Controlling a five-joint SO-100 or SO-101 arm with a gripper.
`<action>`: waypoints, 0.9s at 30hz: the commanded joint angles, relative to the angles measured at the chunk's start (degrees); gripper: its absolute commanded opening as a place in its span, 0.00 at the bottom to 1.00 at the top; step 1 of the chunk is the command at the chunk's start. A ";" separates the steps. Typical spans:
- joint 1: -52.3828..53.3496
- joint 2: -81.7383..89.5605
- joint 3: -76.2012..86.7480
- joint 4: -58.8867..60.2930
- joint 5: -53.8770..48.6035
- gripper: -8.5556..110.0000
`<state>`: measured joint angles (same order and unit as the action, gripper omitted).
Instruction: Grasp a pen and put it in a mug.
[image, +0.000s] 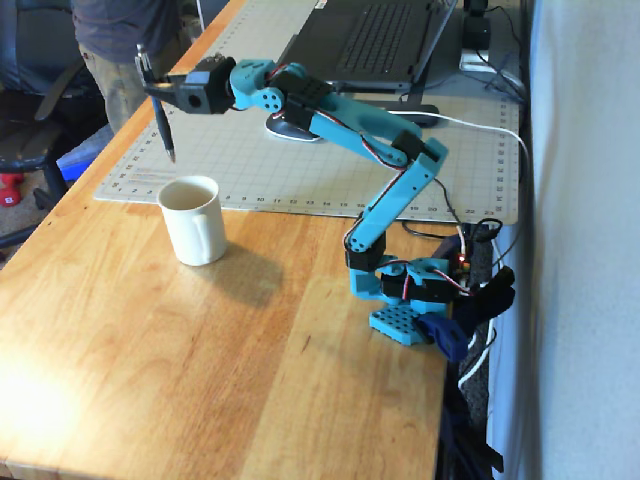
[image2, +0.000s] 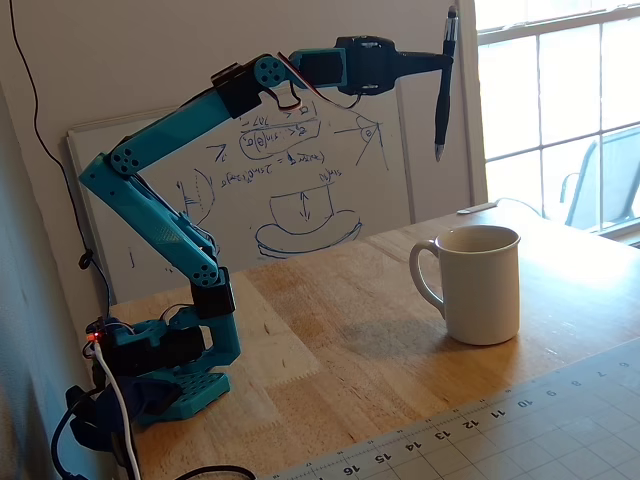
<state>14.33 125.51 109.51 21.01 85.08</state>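
The dark pen (image: 158, 105) hangs nearly upright in the air, tip down, held near its upper part by my gripper (image: 150, 82), which is shut on it. In another fixed view the pen (image2: 444, 85) and gripper (image2: 445, 62) show at the top, with the pen tip well above the mug and a little to its left. The cream-white mug (image: 193, 220) stands upright on the wooden table, its handle facing the arm's base; it also shows in a fixed view (image2: 482, 285). The mug looks empty.
A grey cutting mat (image: 300, 160) lies behind the mug, with a laptop (image: 370, 40) on a stand at its far side. A person (image: 120, 40) stands at the table's far left corner. The arm's base (image: 410, 300) sits at the table's right edge. A whiteboard (image2: 290, 170) leans against the wall.
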 joint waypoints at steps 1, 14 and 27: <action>0.35 3.52 1.14 -1.93 -0.70 0.09; 5.45 -5.80 1.58 -3.78 -0.70 0.09; 8.53 -15.56 2.64 -8.35 -0.62 0.09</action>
<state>22.32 110.83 113.20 14.59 85.08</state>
